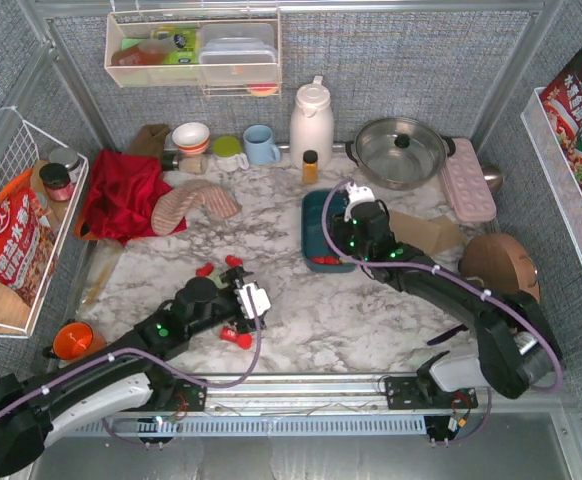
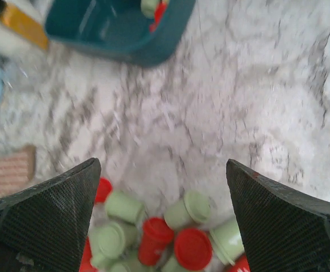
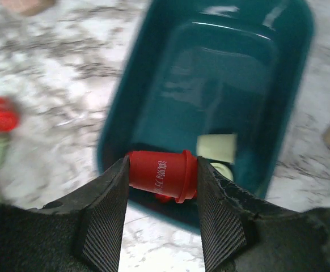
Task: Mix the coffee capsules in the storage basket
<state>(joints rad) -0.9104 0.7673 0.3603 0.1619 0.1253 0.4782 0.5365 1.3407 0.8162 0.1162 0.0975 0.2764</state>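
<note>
Capsules (image 2: 153, 238) lie heaped just beneath our left pincer (image 2: 162, 164), which is wide open. Our right pincer (image 3: 162, 170) clamps a red capsule (image 3: 153, 173) above the inside of the basket (image 3: 153, 73). Released here, it would drop into the basket.

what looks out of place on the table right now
The coffee capsules mostly lie in a loose red-and-green heap on the marble table by the left gripper, outside the storage basket, which holds only a few. The right gripper pinches one red capsule over its inside.
</note>
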